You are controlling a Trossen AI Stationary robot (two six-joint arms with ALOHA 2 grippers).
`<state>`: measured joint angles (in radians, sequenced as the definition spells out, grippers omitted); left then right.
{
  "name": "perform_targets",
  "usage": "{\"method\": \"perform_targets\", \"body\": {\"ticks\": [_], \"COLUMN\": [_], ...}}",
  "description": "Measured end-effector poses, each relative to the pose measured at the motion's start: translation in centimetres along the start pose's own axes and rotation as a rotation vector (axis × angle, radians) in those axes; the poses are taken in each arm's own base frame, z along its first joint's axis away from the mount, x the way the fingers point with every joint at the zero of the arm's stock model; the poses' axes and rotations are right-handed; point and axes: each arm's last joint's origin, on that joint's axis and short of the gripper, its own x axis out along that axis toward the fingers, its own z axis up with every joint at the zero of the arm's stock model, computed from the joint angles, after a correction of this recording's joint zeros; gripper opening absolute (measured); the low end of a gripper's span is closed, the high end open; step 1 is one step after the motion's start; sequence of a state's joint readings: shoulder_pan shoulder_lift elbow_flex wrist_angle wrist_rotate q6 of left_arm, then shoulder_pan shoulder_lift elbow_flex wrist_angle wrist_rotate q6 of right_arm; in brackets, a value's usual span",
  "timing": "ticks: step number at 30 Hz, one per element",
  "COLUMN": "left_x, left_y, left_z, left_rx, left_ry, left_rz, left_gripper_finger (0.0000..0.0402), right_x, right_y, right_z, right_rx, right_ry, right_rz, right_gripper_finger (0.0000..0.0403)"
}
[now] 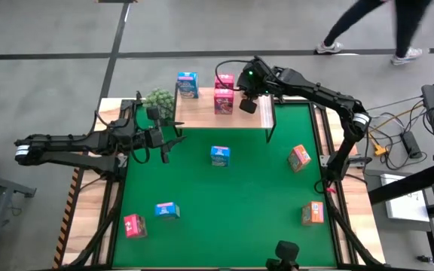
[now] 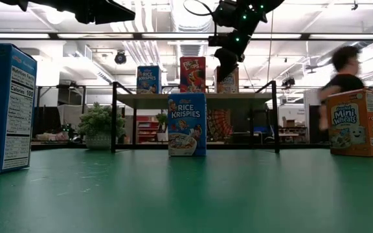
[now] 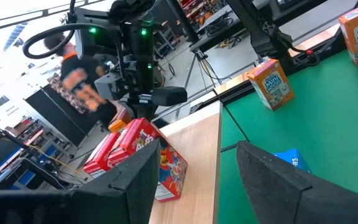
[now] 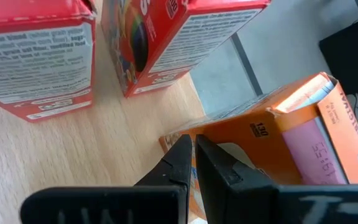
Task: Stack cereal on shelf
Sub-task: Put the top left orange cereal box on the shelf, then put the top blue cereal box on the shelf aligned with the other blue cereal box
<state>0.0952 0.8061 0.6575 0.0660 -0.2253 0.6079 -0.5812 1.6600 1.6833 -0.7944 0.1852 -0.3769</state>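
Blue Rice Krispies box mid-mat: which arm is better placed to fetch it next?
Left, probably. The left hand is open and empty near the blue cardboard box; the right hand is over the wooden shelf.

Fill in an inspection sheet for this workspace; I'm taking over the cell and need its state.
Surface: green mat; wooden shelf at the far edge.
Job's things: on the shelf, Rice Krispies box, rear red box, front red box, orange box. On the mat, centre blue box, near blue box, pink-red box, Mini Wheats box, near orange box.
Clutter: plant beside the shelf.
Grippers: left gripper open, empty, near the plant; right gripper over the shelf at the orange box.
Cables: loose leads on the floor.
Surroundings: person walking past.
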Motion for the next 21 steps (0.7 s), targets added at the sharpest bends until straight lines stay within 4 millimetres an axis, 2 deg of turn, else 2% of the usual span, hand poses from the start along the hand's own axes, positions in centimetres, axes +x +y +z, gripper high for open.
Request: {"method": "perform_targets", "body": {"ticks": [11, 17, 21], "left_x": [0.0, 0.0, 0.0], "left_y": [0.0, 0.0, 0.0], "left_z": [0.0, 0.0, 0.0], "left_rx": [0.0, -0.013, -0.028], "left_ry": [0.0, 0.0, -0.001], "left_rz": [0.0, 0.0, 0.0], "left_gripper_finger": [0.0196, 0.0196, 0.0196], "right_x": [-0.3, -2.8, -4.5], "right_y": [0.1, 1.1, 2.7], "right_z": [0.0, 0.1, -0.7], "right_rx": [0.0, 0.019, 0.028], "right_ry": [-0.005, -0.047, -0.091], "right_rz": [0.002, 0.019, 0.037], "right_gripper_finger": [0.0013, 0.0013, 0.0013]}}
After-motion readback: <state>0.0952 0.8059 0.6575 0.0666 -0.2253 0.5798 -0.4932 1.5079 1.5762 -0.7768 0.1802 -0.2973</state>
